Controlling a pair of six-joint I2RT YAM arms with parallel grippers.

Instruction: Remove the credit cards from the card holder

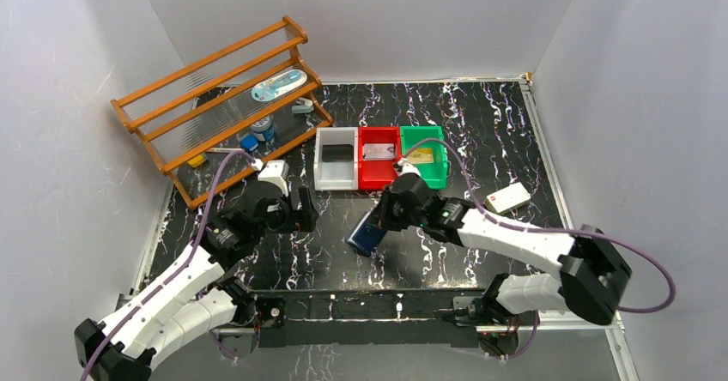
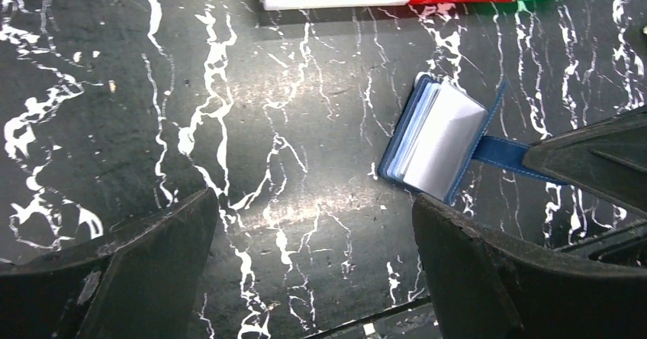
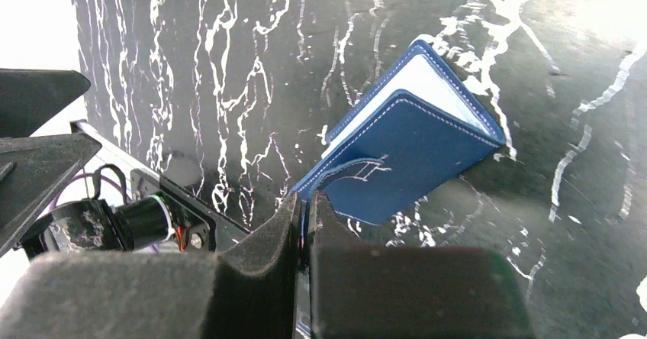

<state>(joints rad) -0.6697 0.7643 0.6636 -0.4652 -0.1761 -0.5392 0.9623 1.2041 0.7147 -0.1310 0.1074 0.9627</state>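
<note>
The card holder (image 1: 367, 233) is dark navy with a light blue inside. It stands tilted on the table near the front middle and also shows in the left wrist view (image 2: 439, 137) and the right wrist view (image 3: 404, 152). My right gripper (image 3: 305, 201) is shut on its navy strap tab and also shows from above (image 1: 386, 218). My left gripper (image 1: 296, 212) is open and empty over bare table, left of the holder (image 2: 313, 224). A black card (image 1: 337, 152) lies in the white bin, a silvery card (image 1: 378, 151) in the red bin, a gold card (image 1: 420, 155) in the green bin.
The white bin (image 1: 322, 168), red bin (image 1: 378, 175) and green bin (image 1: 438, 171) stand in a row behind the holder. A white block with a red mark (image 1: 507, 196) lies at the right. A wooden rack (image 1: 219, 98) with small items stands at the back left.
</note>
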